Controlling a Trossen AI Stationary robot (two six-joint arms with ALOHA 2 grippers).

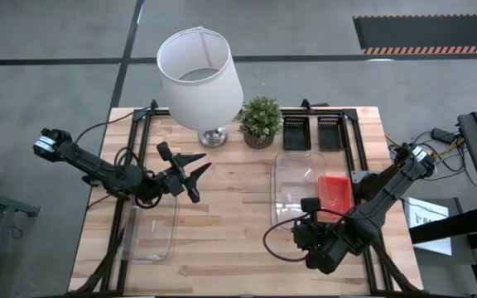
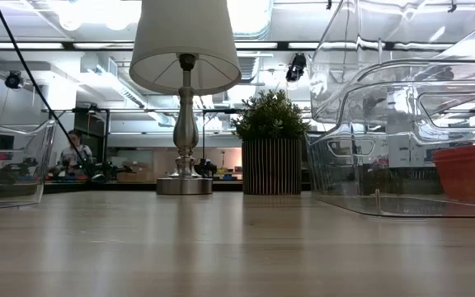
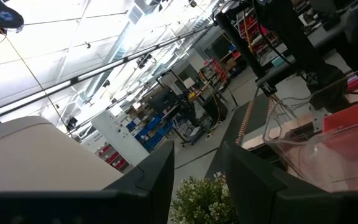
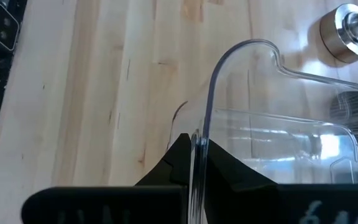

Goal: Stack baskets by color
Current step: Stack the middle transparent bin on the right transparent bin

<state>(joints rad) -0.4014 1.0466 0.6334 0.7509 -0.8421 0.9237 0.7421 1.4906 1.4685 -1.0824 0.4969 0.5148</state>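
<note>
My right gripper [image 1: 310, 207] is shut on a clear basket [image 1: 295, 186] at the table's right. In the low view this basket [image 2: 402, 33] hangs tilted in the air over a second clear basket [image 2: 386, 148], which stands on the table. A red-orange basket [image 1: 335, 192] lies on the table just right of them. Two black baskets [image 1: 296, 132] [image 1: 331, 132] sit side by side at the far edge. Another clear basket [image 1: 151, 232] rests on the table at the near left. My left gripper [image 1: 190, 176] hovers open above that basket's far end and holds nothing. My right gripper pinches the clear basket's rim [image 4: 199, 140] at its near end, with the thin wall standing between the two fingers [image 4: 225, 165], one on each face. The fingers slant down from the table's near right. The basket is lifted clear and tilted.
A white lamp [image 1: 199, 79] and a small potted plant [image 1: 261, 120] stand at the far middle of the table. Bare wood lies in the middle [image 1: 222, 215] between the two arms. Black frame rails run along both sides of the table.
</note>
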